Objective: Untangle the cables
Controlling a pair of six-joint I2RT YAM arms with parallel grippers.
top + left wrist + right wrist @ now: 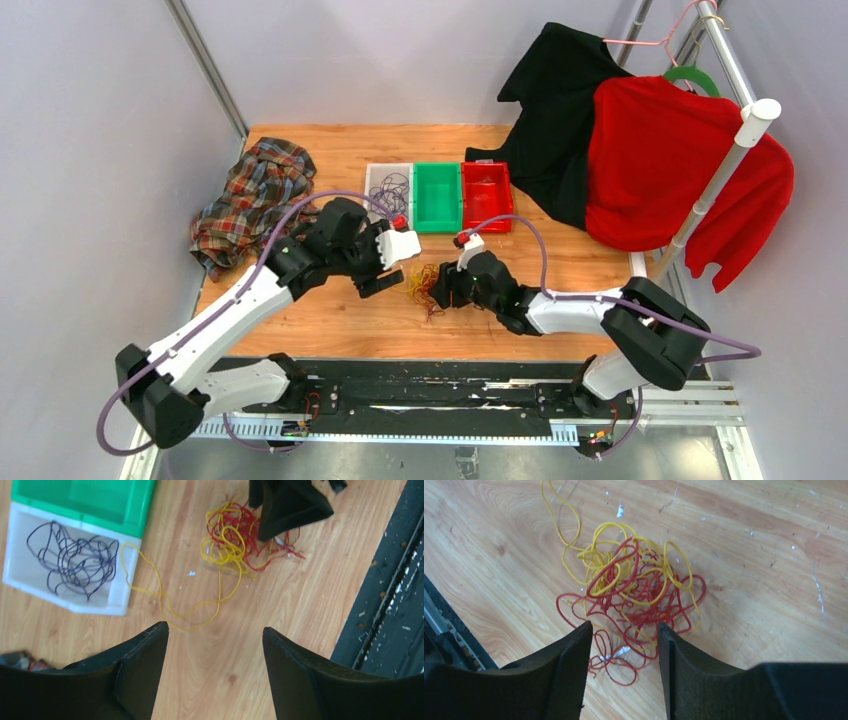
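The cables, a thin yellow-and-red wire tangle [634, 595], lie on the wooden table [570, 265] just nearer me than the green plastic bin [437, 195]; my left claw [215, 628] hangs released and empty and my right claw is closing at the tangle, so I judge I'm mid-separation and must next pinch one yellow strand.

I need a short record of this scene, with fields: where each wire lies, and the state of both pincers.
yellow and red wire tangle: thin wires knotted together, lying on the wooden table
thin dark purple wire: loose curls inside the white plastic tray
left pincer: open, holding nothing
right pincer: closing, tips at the tangle's edge
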